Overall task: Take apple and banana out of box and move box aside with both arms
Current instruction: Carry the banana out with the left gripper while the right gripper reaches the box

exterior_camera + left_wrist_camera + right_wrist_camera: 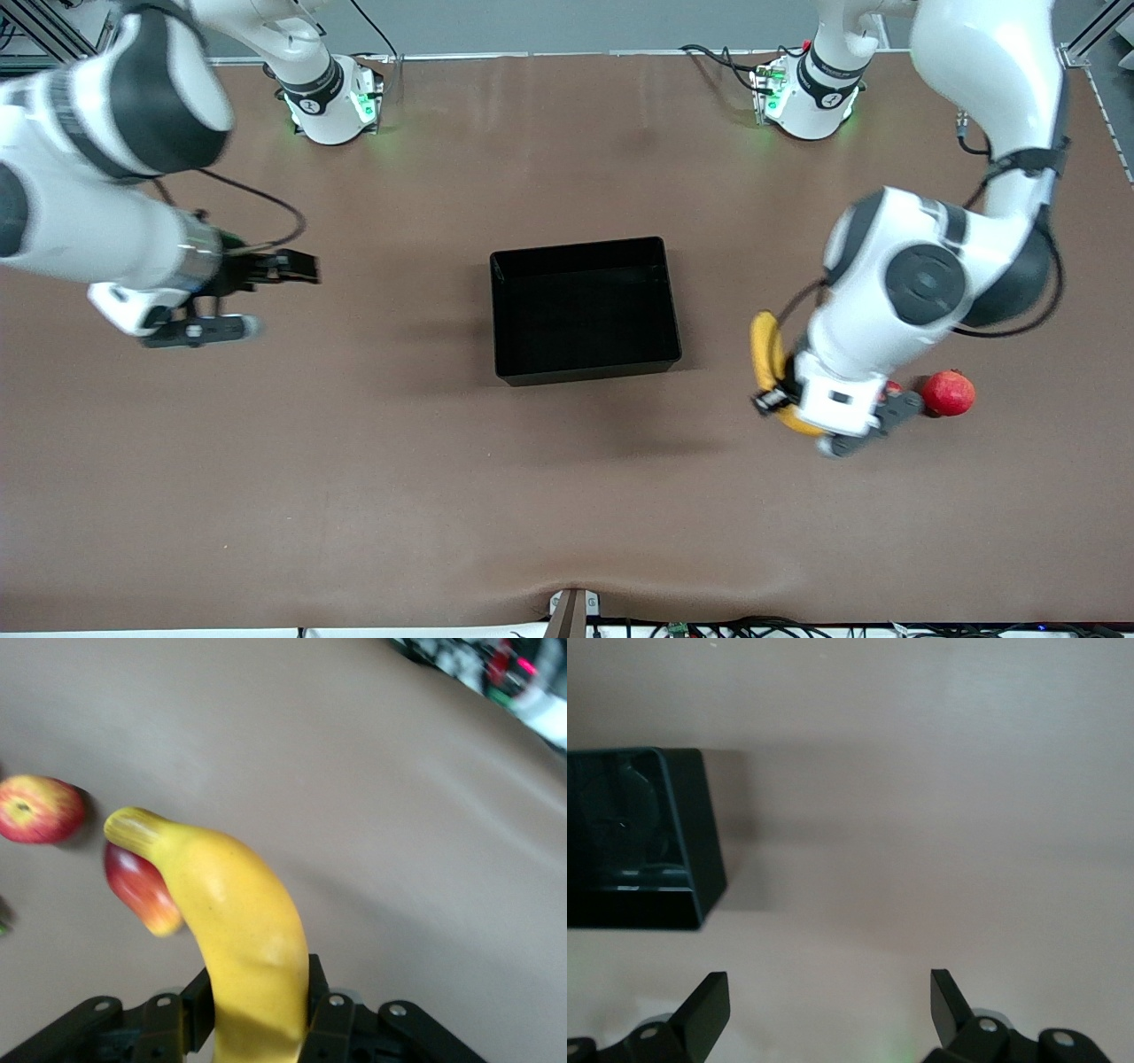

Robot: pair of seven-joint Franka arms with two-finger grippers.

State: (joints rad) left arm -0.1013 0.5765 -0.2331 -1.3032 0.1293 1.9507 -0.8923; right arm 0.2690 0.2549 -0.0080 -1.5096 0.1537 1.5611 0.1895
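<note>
left claw (257,1019) clamped on banana (235,939), stem end pointing away from it, right claw (830,1010) spread wide over table (354,461)

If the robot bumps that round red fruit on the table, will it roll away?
Probably yes. The red fruit looks round like a ball and sits loose on the flat brown table, so a nudge would likely send it rolling. It lies well below the left pincer, which grips the banana, so a bump seems unlikely right now.

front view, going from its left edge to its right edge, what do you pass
right pincer → box → banana held in the left pincer → pomegranate
</note>
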